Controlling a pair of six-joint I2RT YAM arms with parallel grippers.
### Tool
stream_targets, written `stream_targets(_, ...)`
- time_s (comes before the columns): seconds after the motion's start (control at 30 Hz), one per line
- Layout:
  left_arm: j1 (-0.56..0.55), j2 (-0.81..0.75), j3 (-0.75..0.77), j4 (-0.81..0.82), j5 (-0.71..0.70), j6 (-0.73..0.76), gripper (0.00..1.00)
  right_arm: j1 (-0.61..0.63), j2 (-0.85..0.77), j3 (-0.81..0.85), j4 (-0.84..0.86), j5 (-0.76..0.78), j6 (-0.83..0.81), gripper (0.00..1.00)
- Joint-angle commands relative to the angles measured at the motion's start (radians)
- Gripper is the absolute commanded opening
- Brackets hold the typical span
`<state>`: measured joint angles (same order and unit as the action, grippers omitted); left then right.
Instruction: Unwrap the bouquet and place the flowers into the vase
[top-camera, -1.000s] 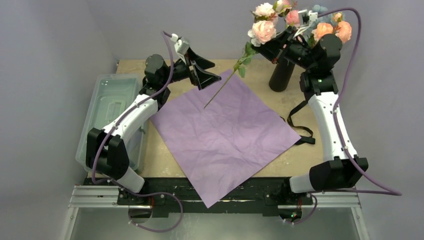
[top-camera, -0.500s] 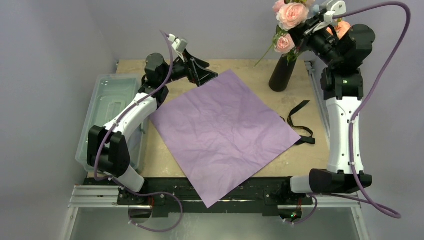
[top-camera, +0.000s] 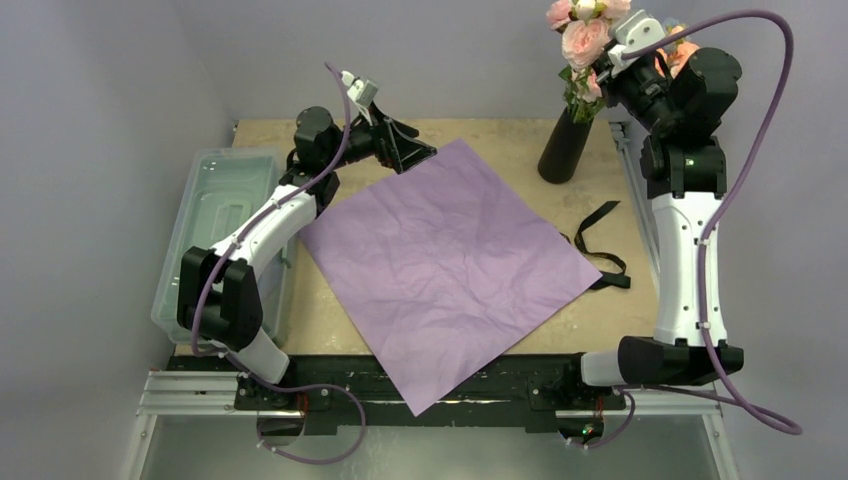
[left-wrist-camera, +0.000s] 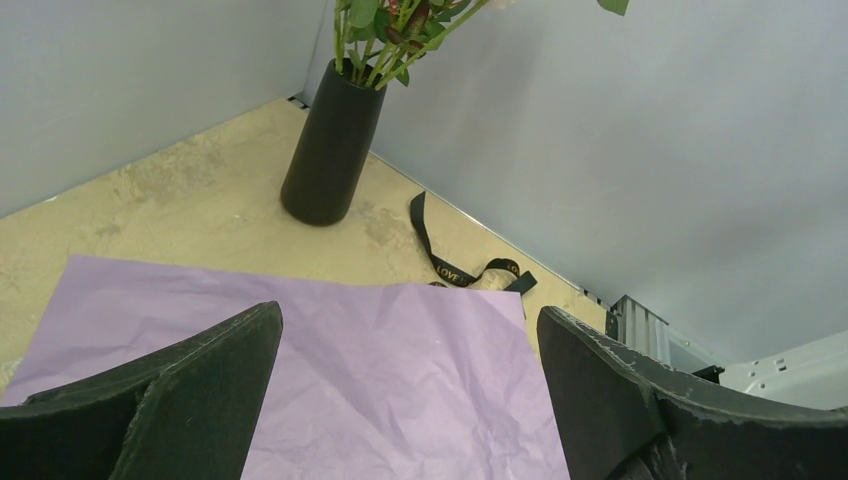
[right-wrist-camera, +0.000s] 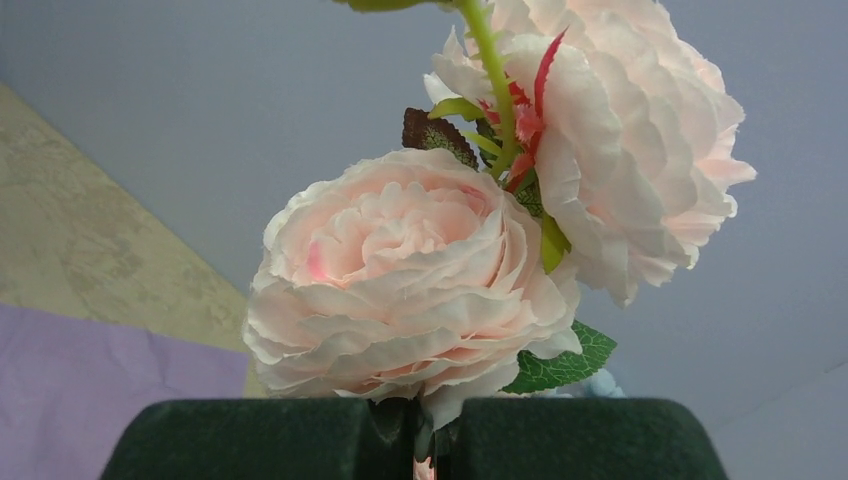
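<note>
1. The right hand (right-wrist-camera: 425, 440), clenched on one of the flowers (top-camera: 583, 40), has swung it from slanting over the lilac paper (top-camera: 450, 260) to upright above the vase (top-camera: 563, 148) at 1 o'clock.
2. Other stems stand in the vase.
3. The left hand (top-camera: 408, 152) hangs released at 11 o'clock; ribbon (top-camera: 600, 255) at 3, bin (top-camera: 215, 215) at 9.
</note>
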<state>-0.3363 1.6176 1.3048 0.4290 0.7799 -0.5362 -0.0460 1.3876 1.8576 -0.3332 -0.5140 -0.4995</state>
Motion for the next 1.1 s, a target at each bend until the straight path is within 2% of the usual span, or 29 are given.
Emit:
stream_targets(0.0,-0.001,0.007,0.039,0.023,-0.003,0.017,1.00,0.001,-0.027,-0.028,0.072,0.059,-0.079,0.00)
stream_targets(0.3,-0.001,0.004,0.039,0.018,-0.003,0.024,1.00,0.001,0.010,-0.038,0.163,0.072,-0.049,0.00)
stream_targets(1.07,-0.001,0.023,0.057,-0.032,0.000,0.057,1.00,-0.050,0.184,0.006,0.199,0.058,0.114,0.00)
